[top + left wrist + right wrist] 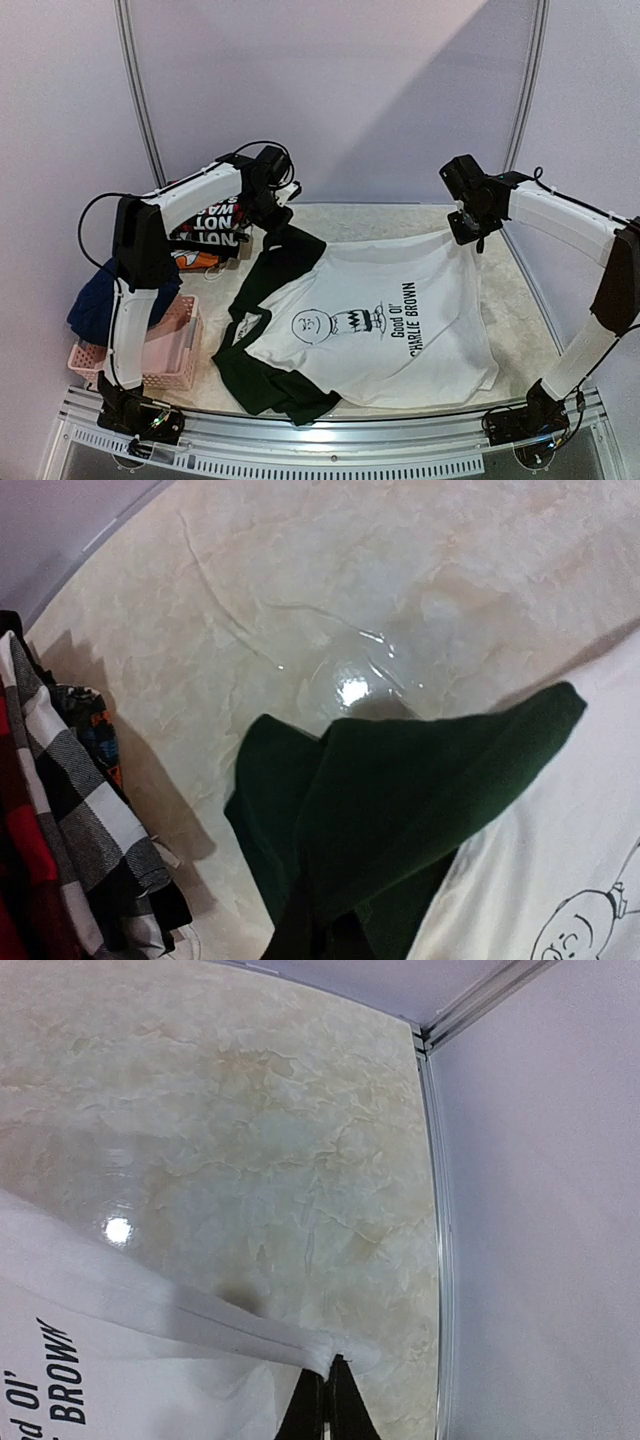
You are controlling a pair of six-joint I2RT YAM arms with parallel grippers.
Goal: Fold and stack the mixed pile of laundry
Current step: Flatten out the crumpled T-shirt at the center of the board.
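Left gripper (pixel 274 222) pinches a sleeve of the T-shirt (pixel 400 300), right gripper (pixel 326 1375) pinches its hem.

My left arm (pixel 125 330) rises from the near left corner of the tabletop (pixel 520 300), bends at the elbow and reaches toward the far edge. There my left gripper (pixel 272 222) points down, pinched tight on the dark sleeve of the white T-shirt (pixel 440 300). My right arm (pixel 560 215) climbs from the near right corner and stretches toward the far right corner, my right gripper (pixel 469 236) clamped on the shirt's hem.
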